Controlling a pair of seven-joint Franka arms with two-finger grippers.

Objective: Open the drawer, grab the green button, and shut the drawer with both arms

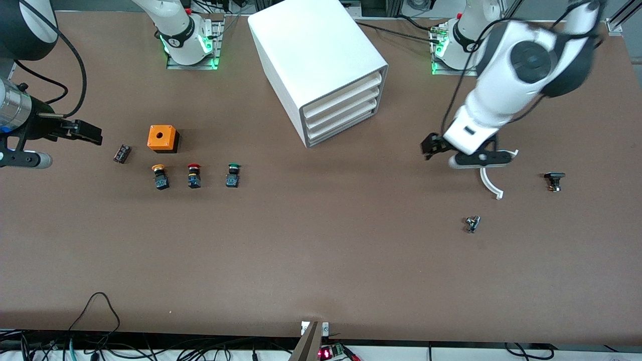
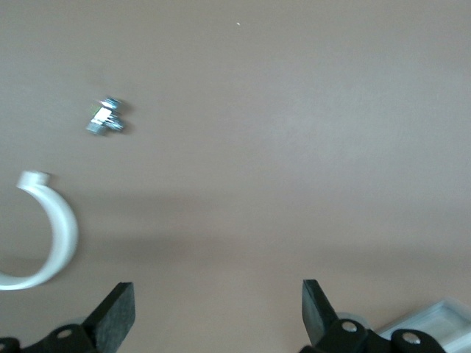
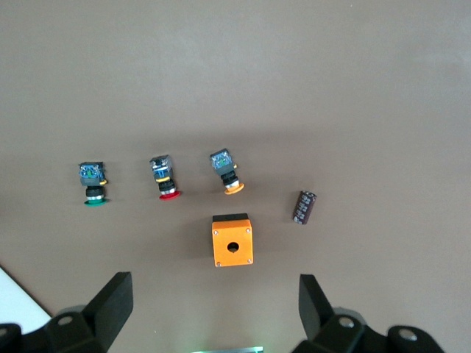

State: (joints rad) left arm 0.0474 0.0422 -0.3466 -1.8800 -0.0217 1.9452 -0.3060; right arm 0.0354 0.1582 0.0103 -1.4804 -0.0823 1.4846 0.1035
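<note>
The white cabinet (image 1: 321,65) stands mid-table near the bases, with all four drawers shut; the lowest drawer (image 1: 345,125) is flush with the other three. The green-capped button (image 1: 232,175) lies on the table, outside the cabinet, toward the right arm's end; it also shows in the right wrist view (image 3: 93,184). My left gripper (image 1: 431,145) is open and empty above the table beside the cabinet's front, its fingers wide apart in the left wrist view (image 2: 218,309). My right gripper (image 1: 86,131) is open and empty over the right arm's end of the table (image 3: 215,305).
A red-capped button (image 1: 194,175) and a yellow-capped one (image 1: 160,176) lie beside the green one. An orange box (image 1: 163,138) and a small dark cylinder (image 1: 122,153) are close by. A white curved piece (image 1: 489,180), a small metal part (image 1: 472,223) and a black part (image 1: 554,180) lie near the left gripper.
</note>
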